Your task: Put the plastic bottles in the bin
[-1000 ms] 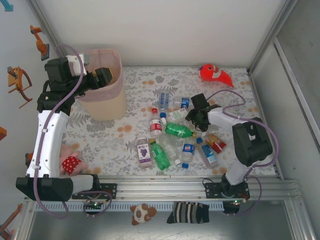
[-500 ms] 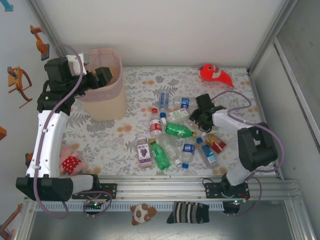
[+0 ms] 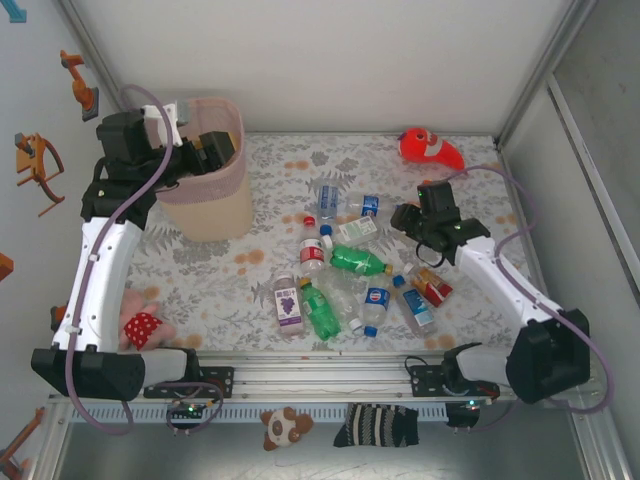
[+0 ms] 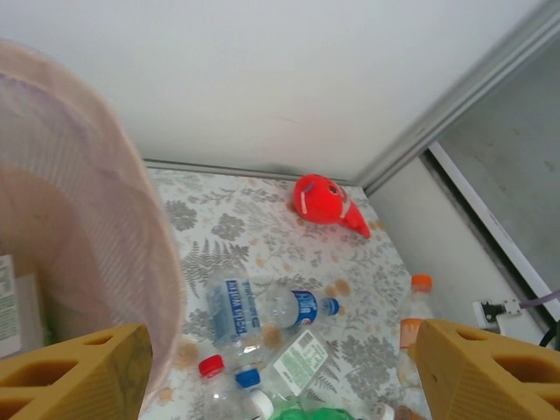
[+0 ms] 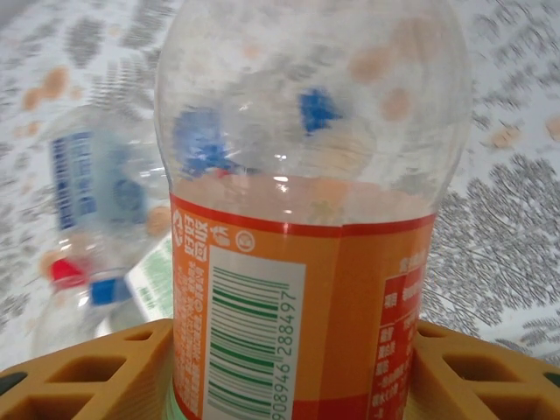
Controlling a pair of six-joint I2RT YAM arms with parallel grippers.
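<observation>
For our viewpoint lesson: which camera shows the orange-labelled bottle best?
Right wrist: the orange-labelled bottle sits close up in the right gripper, label legible. Top external mostly hides it under that gripper; left wrist shows it small, far off.

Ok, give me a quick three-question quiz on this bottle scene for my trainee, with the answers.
1. True or false: the left gripper holds a bottle.
2. The clear bottle in the right gripper has a label that is: A purple, B orange, C blue.
3. Which toy lies at the far right of the table?
Key: 1 false, its jaws are open and empty; 2 B; 3 the red-orange fish plush.
</observation>
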